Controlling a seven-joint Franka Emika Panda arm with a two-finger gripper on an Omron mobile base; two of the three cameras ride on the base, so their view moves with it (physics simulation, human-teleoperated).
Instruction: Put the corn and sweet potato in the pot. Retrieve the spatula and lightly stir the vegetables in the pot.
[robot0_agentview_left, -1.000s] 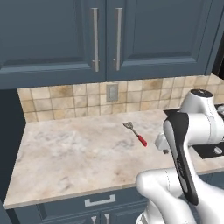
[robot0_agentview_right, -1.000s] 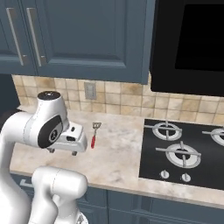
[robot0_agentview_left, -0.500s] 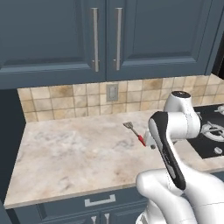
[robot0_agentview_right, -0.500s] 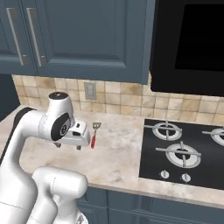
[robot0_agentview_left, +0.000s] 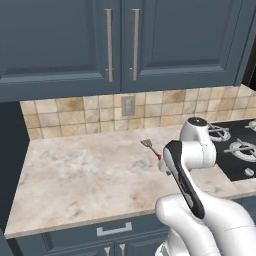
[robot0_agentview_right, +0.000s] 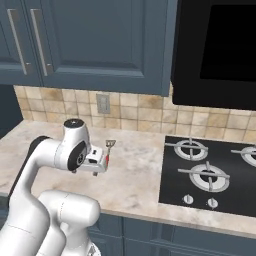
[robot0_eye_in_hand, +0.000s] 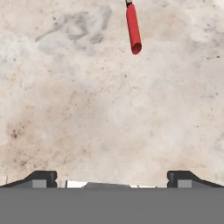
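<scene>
The spatula (robot0_agentview_right: 108, 151) lies on the marble counter (robot0_agentview_right: 130, 175), silver slotted head toward the tiled wall, red handle toward me. In the left base view the spatula (robot0_agentview_left: 150, 146) shows just left of my forearm. My gripper (robot0_agentview_right: 95, 170) hangs low over the counter right beside the handle's near end, pointing down. In the hand view the red handle (robot0_eye_in_hand: 133, 28) lies at the top, ahead of my gripper (robot0_eye_in_hand: 112, 179). The jaws stand open with only bare counter between the fingertips (robot0_eye_in_hand: 41, 178). The corn, the sweet potato and the pot are out of view.
A black gas stove (robot0_agentview_right: 205, 175) with burner grates and front knobs sits to the right of the spatula. A tiled backsplash with an outlet (robot0_agentview_right: 103, 103) runs behind the counter under dark blue cabinets (robot0_agentview_left: 120, 45). The counter (robot0_agentview_left: 75, 175) stretches left.
My arm has swung forward and the hand has moved toward the spatula's handle and come lower over the counter. The spatula has stayed put and the jaws have stayed open.
</scene>
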